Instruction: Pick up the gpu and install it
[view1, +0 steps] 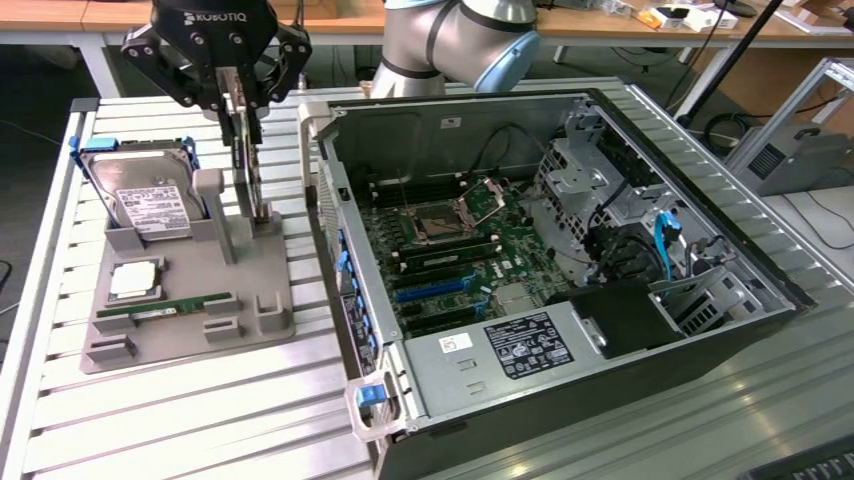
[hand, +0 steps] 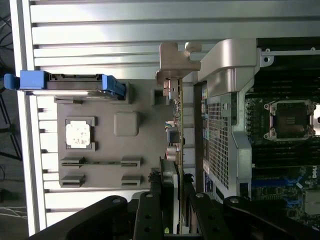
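The gpu (view1: 248, 150) hangs on edge, a thin upright card, with its top clamped between the fingers of the gripper (view1: 240, 100). The wrist view shows the card (hand: 178, 125) edge-on, running up the picture from the closed gripper (hand: 176, 195). Its lower end sits at the upright post of the grey fixture (view1: 200, 330), and I cannot tell whether it is free of the slot there. If it is not, any sideways travel could lever the board against the slot and twist it in the grip. The open computer case (view1: 360, 250) stands just beside the card on the exterior view's right, so a low or early swing toward the motherboard (view1: 441, 260) could knock the card against the case wall. Gripped only at one end, the card could also tilt or slip. The hard drive (view1: 147, 200) and RAM stick (view1: 160, 308) rest on the fixture's other side.
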